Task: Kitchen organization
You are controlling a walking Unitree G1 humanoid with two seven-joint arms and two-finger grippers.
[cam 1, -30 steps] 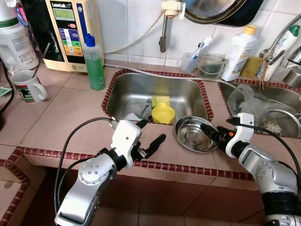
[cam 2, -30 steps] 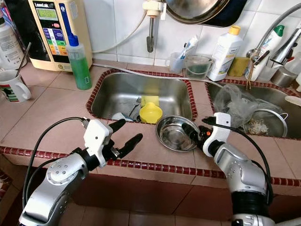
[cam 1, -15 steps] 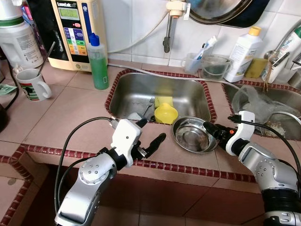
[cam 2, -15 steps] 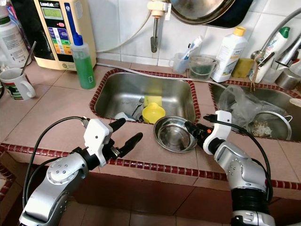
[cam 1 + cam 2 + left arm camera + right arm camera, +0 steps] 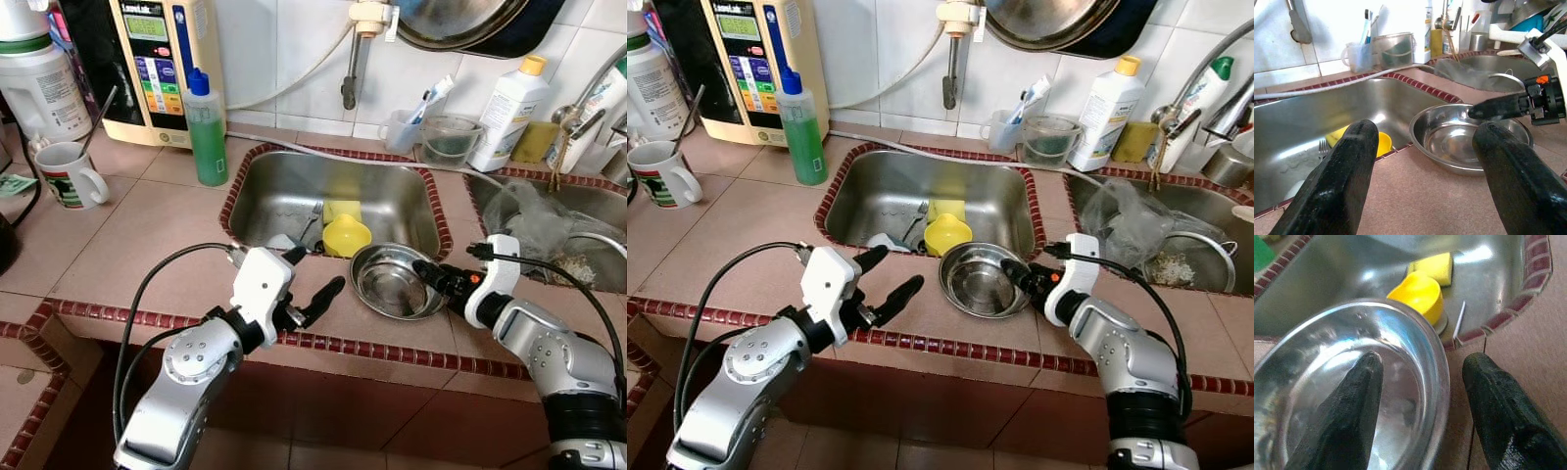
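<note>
Steel is the matter in hand: in the left eye view a steel bowl [image 5: 398, 282] is seen on the tiled counter [image 5: 127, 235], just beside the near right corner of the sink [image 5: 284, 196], and the right gripper [image 5: 438, 278] is set at its right rim, 1 finger inside and 1 outside. The left gripper [image 5: 315, 274] is held spread and empty over the counter's near edge, left of the bowl. In the right eye view a yellow cup [image 5: 946, 234] and a yellow sponge [image 5: 941, 209] are shown lying in the sink just beyond the bowl, with a green bottle [image 5: 801, 127] and a mug [image 5: 659, 171] far left. In the left wrist view the 2 black fingers [image 5: 1342, 181] are seen wide apart with nothing between them, the bowl lying ahead of them. In the right wrist view the rim is seen passing between the parted fingers [image 5: 1352, 416], which have not closed on it. The step is judged to be the sliding of the bowl left across the counter, toward the left gripper. Next, a further slide left to the left gripper is called for, not a lift, since slippage of smooth steel is thought likely.
</note>
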